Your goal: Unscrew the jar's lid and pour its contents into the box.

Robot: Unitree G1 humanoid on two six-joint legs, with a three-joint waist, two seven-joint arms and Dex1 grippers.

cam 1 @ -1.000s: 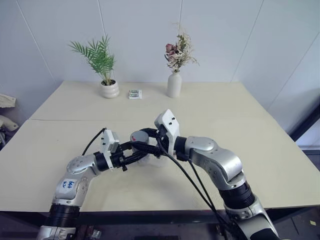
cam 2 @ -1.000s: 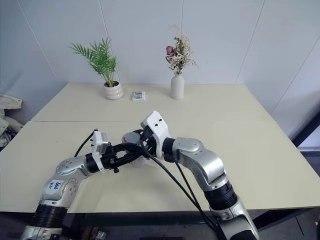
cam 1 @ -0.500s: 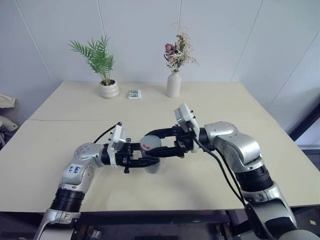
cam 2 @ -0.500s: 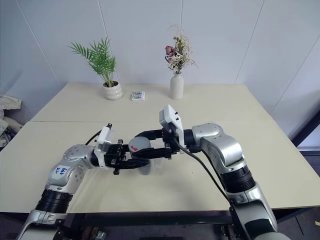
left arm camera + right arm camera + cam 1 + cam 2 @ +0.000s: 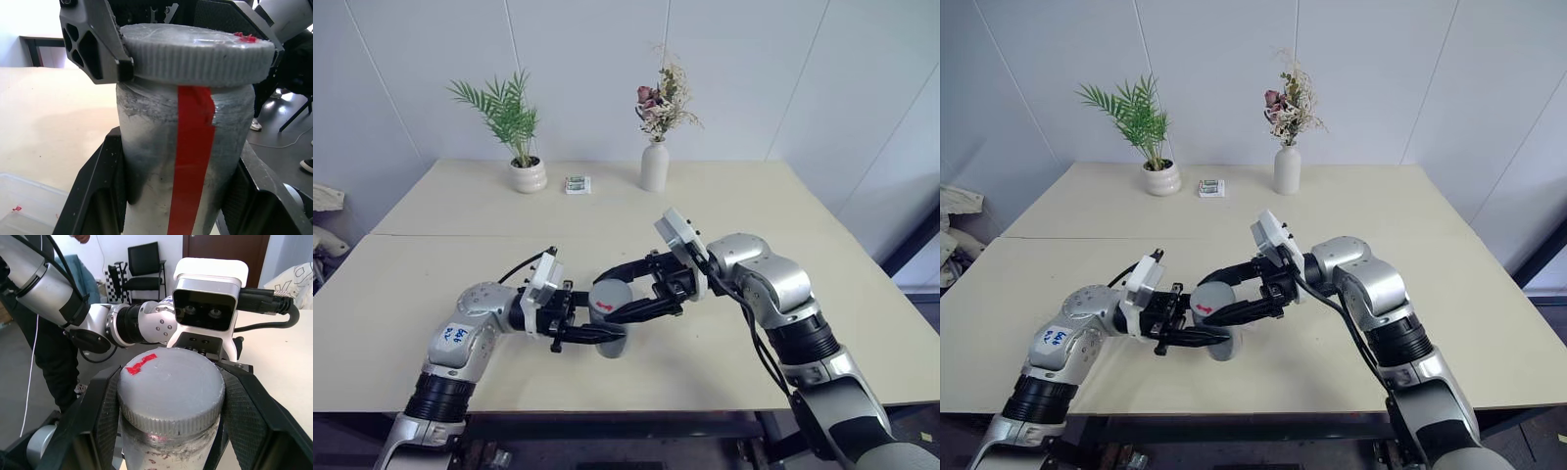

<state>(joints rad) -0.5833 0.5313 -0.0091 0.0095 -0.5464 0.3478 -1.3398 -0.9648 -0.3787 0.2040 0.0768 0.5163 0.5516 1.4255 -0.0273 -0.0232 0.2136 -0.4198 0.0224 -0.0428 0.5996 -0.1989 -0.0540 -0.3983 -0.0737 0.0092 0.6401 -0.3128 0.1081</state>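
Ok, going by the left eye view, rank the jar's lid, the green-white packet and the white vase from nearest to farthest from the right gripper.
1. The lid: clamped in the right gripper, above the jar that the left gripper holds.
2. The vase: at the table's far edge, almost straight beyond the gripper.
3. The packet: far edge, off to the left of the vase, so farther away.

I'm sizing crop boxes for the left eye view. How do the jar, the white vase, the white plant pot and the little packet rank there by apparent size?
Largest to smallest:
1. jar, though it sits nearest the camera
2. white vase
3. white plant pot, close to the vase in area, so that order is unsure
4. packet
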